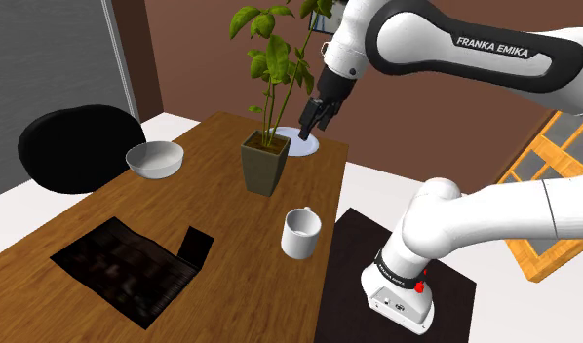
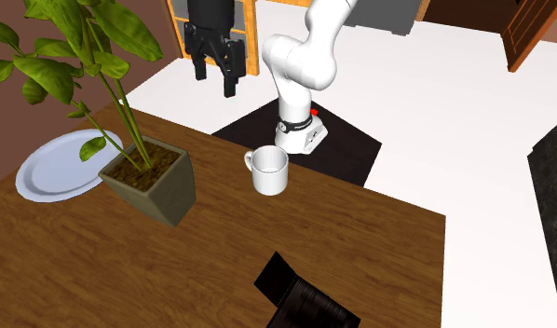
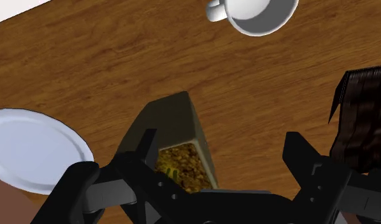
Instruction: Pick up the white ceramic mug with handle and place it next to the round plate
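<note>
– Gripper (image 2: 214, 76): state?
– Open. Fingers well apart, nothing between them. It hangs high over the table (image 1: 212, 195), above the end where plant and plate stand.

– Where is the mug (image 1: 300, 234)?
– Upright on the table, near the edge toward the stand. In the second exterior view its handle points toward the plant. Nothing touches it.

– And the plate (image 2: 48, 168)?
– Flat on the table, partly behind the plant (image 2: 151, 182) in the shoulder view. The pot stands just beside the plate, between it and the mug. Mug and plate are well apart.

– Wrist view?
– Looks down on the pot's soil below the fingers. The mug lies well away from them.

– Progress entry?
– Judged: nothing done yet. No grasp, no lift, no transfer.

– Left to do?
– All of it: move over the mug, descend, close on rim or body, lift, carry past the leaves, set down beside the plate, release.

– Caution?
– The pot takes the near side of the plate, so the set-down spot probably has to be on another side.
</note>
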Controlling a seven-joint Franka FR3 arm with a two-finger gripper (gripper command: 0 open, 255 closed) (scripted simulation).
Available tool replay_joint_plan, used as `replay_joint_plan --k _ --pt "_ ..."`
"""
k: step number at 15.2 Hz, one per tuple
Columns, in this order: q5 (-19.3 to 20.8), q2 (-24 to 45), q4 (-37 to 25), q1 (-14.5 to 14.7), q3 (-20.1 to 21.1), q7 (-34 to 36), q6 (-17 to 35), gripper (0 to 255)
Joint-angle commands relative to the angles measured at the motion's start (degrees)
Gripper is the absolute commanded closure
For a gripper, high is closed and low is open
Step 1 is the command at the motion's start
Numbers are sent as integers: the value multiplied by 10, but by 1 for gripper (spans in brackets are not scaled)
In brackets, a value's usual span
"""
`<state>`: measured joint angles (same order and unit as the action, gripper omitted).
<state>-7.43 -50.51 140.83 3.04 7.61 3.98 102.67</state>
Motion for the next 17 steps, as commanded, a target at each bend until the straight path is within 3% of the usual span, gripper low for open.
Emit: replay_joint_plan --k 1,10,17 --pt "-10 -9 34 11 19 9 20 0" --pt "-64 -29 164 70 105 49 110 0" --pt "-120 3 241 130 186 88 198 0"
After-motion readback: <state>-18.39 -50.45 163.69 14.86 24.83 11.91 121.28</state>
